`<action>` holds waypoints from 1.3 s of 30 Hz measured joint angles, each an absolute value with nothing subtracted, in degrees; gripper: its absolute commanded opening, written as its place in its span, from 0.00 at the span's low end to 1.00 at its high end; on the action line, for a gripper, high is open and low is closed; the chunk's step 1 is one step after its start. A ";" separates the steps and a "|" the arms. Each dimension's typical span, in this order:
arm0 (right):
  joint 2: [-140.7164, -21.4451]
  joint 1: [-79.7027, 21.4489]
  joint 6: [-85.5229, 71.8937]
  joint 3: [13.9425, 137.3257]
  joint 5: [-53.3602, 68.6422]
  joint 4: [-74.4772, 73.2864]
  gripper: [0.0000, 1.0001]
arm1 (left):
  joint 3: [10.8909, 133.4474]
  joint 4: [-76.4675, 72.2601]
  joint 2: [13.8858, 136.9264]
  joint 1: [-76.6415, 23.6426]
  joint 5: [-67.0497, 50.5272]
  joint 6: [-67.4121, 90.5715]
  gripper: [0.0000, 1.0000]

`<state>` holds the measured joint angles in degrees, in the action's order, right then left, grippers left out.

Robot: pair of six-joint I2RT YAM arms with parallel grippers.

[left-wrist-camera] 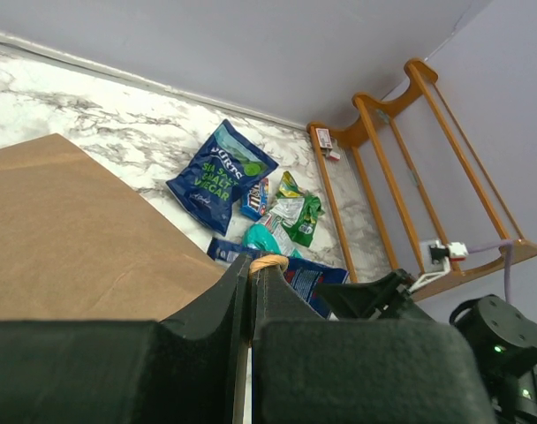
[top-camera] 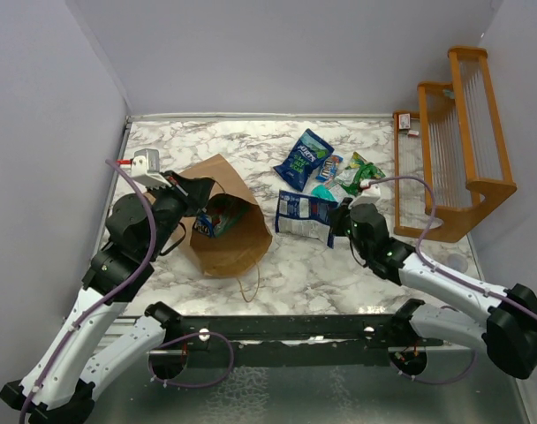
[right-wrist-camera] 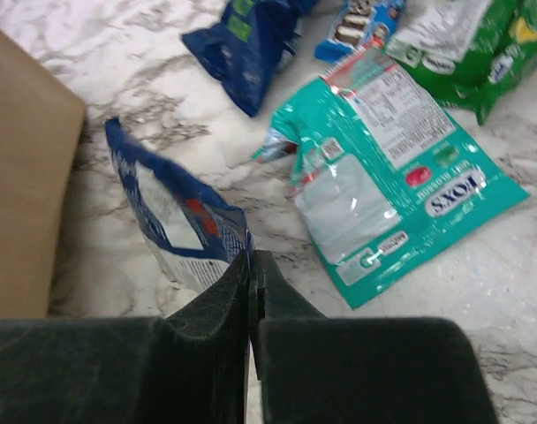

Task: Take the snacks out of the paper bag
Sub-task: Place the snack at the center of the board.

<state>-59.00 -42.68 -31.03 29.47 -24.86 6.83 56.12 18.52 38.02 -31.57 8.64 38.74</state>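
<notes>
left gripper (left-wrist-camera: 252, 265) clamped on paper bag (top-camera: 229, 243) handle (left-wrist-camera: 268, 261) | right gripper (right-wrist-camera: 251, 258) pinching blue packet (right-wrist-camera: 176, 216) corner | we see snacks (top-camera: 217, 215) inside the lying bag | risk: we tear the thin handle, or the packet slips

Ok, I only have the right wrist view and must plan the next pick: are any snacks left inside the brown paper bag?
Observer: Yes. From above, the brown kraft paper bag lies on its side, with shiny blue and green foil packets showing inside its mouth.
Operator: What is the left hand doing?
Observer: The left hand is shut on the bag's thin twisted paper handle.
Operator: Anything else I can't see?
Observer: An orange wooden rack stands at the far right of the top view.
</notes>
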 measured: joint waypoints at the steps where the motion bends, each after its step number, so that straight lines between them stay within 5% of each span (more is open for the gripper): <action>1: -59.90 -41.17 -32.18 29.30 -23.99 6.44 0.02 | 56.12 18.52 38.04 -31.57 8.64 38.85 0.00; 5: -62.02 -35.24 -35.77 27.70 -21.28 4.86 0.02 | 56.12 18.57 37.87 -31.57 8.64 38.98 0.00; 9: -62.67 -29.21 -38.00 26.52 -20.75 2.74 0.53 | 56.10 18.55 37.76 -31.57 8.62 38.96 0.00; 11: -62.57 -27.55 -38.65 26.48 -20.91 1.85 0.65 | 56.12 18.52 37.78 -31.57 8.43 38.87 0.00; 18: -55.37 -27.14 -32.69 26.30 -18.37 2.63 0.71 | 56.07 18.28 38.70 -31.57 6.46 38.41 0.00; 31: -57.60 -27.03 -28.12 32.86 16.88 9.50 0.71 | 55.72 17.61 40.03 -31.57 5.78 38.65 0.00; 39: -52.49 -27.05 -26.57 34.28 9.41 6.02 0.71 | 55.72 17.65 39.86 -31.57 5.80 38.89 0.00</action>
<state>-52.49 -27.05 -26.57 34.28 9.41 6.02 55.72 17.65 39.86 -31.57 5.80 38.89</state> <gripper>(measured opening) 0.712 0.021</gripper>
